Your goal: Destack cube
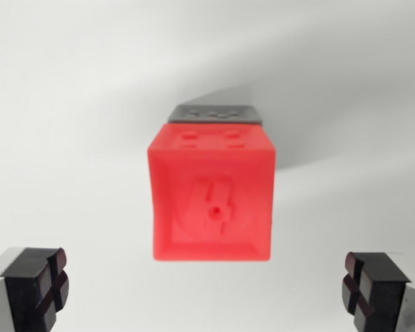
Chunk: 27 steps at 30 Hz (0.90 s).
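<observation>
While the gripper (207, 290) gaped wide and empty, the red cube (212, 195) sat at twelve o'clock, centred between its fingertips.

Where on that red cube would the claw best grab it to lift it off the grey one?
Probably the red cube by its two side faces, on the wrist view's left and right, coming straight toward the embossed face in view. Those sides look flat and parallel, and the open gripper has a finger on either side, wider than the cube. Grip the red part only, so the grey cube behind it stays put.
</observation>
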{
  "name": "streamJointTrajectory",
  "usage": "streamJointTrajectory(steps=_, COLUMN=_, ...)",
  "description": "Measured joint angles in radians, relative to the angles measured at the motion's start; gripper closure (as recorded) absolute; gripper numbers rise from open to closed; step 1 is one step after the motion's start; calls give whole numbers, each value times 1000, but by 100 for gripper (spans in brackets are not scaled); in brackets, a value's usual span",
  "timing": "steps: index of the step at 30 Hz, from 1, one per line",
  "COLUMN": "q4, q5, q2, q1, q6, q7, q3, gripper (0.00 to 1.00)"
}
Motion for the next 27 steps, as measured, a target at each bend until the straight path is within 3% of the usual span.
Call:
streamJointTrajectory(steps=8, q4=-4, q5=-24, q2=94, q1=-1, q6=99, q7=17, q3=-2, gripper=0)
streamJointTrajectory(steps=19, q4=0, q5=-59, q2=200, q1=1, q6=202, q7=42, q3=-14, gripper=0)
streamJointTrajectory(steps=27, q4=5, q5=-73, q2=245, q1=8, q6=242, q7=54, q3=-24, gripper=0)
